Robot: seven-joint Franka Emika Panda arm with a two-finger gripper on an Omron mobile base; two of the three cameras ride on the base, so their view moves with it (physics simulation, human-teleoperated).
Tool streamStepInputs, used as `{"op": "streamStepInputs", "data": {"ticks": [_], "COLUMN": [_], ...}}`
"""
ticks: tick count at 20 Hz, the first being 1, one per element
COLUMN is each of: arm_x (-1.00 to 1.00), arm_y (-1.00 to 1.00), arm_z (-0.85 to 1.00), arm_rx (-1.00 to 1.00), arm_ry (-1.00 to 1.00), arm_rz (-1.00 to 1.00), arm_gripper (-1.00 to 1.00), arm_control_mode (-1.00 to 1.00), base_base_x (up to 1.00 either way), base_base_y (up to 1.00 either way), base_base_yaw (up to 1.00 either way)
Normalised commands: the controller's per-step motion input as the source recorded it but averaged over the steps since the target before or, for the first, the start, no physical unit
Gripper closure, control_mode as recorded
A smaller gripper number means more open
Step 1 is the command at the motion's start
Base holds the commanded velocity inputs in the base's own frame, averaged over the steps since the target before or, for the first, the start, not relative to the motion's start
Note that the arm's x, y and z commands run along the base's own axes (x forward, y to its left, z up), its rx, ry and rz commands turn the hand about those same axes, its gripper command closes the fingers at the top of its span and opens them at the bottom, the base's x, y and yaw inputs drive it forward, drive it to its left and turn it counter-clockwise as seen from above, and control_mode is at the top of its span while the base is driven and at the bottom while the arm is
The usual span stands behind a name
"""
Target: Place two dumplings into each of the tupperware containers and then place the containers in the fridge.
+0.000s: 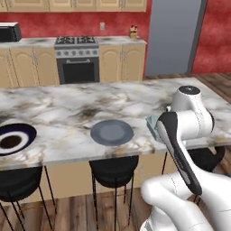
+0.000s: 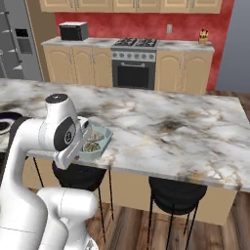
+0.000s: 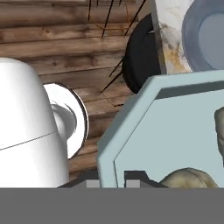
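The pale bluish tupperware container [image 2: 97,142] lies at the island counter's front edge with two tan dumplings [image 2: 92,145] in it. In the hand view it is the large pale box [image 3: 175,127], with one dumpling [image 3: 188,178] by the fingers and another [image 3: 220,127] at the right edge. My gripper [image 3: 113,180] is shut on its near rim, a fingertip [image 3: 135,177] on either side of the wall. I cannot tell whether the box rests on the counter or hangs just above it. The grey plate [image 1: 112,132] sits empty to its left. The fridge [image 2: 12,53] stands at the far left.
A dark-blue-and-white plate [image 1: 13,137] sits at the island's left end. Black stools [image 1: 113,171] stand under the island's front edge. Across the aisle are the steel oven [image 1: 77,63], a toaster [image 2: 73,31] and a knife block [image 2: 203,35] on the back counter.
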Motion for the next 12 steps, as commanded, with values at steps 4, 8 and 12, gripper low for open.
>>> {"op": "streamStepInputs", "data": {"ticks": [4,8,12], "arm_x": [0.00,0.00,0.00], "arm_y": [0.00,0.00,0.00], "arm_z": [0.00,0.00,0.00], "arm_rx": [0.00,0.00,0.00], "arm_ry": [0.00,0.00,0.00], "arm_rz": [0.00,0.00,0.00], "arm_gripper": [1.00,1.00,1.00], "arm_control_mode": [1.00,1.00,1.00], "base_base_x": [-1.00,-0.86,-0.42], "base_base_y": [1.00,1.00,1.00], "base_base_yaw": [0.14,0.10,0.03]}}
